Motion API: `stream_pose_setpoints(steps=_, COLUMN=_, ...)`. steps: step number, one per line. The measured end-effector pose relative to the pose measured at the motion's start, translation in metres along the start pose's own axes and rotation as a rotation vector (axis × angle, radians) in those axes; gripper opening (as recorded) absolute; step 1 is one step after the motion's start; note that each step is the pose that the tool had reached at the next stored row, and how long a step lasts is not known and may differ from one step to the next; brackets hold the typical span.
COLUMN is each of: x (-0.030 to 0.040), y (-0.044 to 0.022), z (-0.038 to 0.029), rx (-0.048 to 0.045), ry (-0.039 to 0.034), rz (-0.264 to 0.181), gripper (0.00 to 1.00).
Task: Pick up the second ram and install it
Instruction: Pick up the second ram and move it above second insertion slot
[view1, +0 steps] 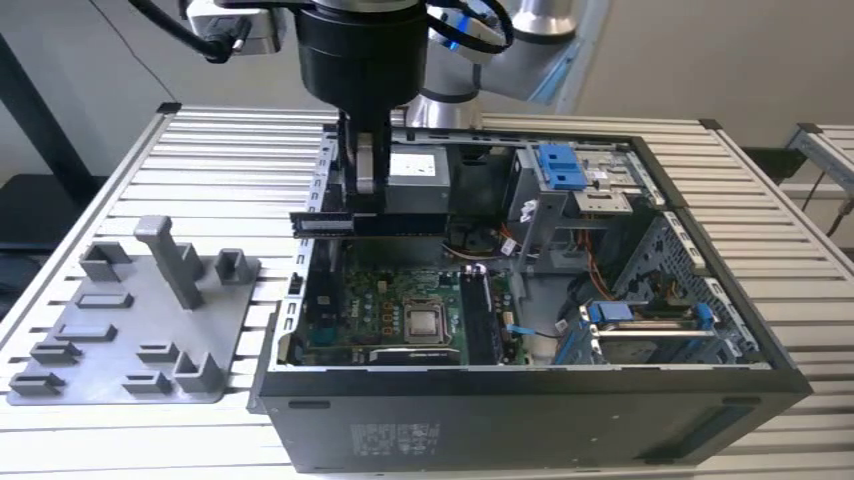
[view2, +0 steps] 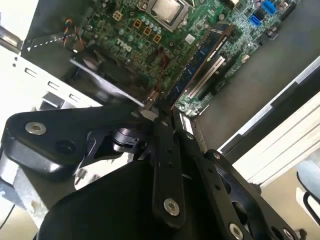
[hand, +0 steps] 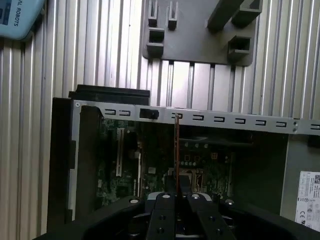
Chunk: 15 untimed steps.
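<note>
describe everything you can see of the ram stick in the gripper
The second ram is a thin, long, dark board with a pale label patch. In the exterior view it is held level and on edge. The gripper pinches its upper edge. It hangs over the open computer case, touching nothing else that shows. In the first wrist view it appears edge-on as a slim line.

White block letters stand on a light blue-grey plastic casing (hand: 15, 17) on the ribbed metal desk (hand: 50, 75), well apart from the pincer (hand: 176, 195). Nearer it, a white paper label (hand: 309, 197) on a grey panel bears fine print, too small to read. White maker's lettering marks the green motherboard (view2: 125, 42) just beyond the pincer. A pale sticker (view1: 400, 440) on the outer wall of the black computer case (view1: 534, 420) and another on the thin dark bluish-green memory board (view1: 350, 222) clamped in the pincer are both illegible.
</note>
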<state>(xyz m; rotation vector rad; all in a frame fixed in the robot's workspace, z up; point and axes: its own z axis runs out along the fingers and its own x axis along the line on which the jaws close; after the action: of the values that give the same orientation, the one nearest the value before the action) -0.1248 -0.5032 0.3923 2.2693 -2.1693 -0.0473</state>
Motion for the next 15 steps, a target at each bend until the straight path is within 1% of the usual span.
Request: stream_pose_setpoints(steps=15, x=0.0028, y=-0.0509, z=-0.0012, rx=-0.0022, ry=0.0000, rz=-0.009, gripper=0.14)
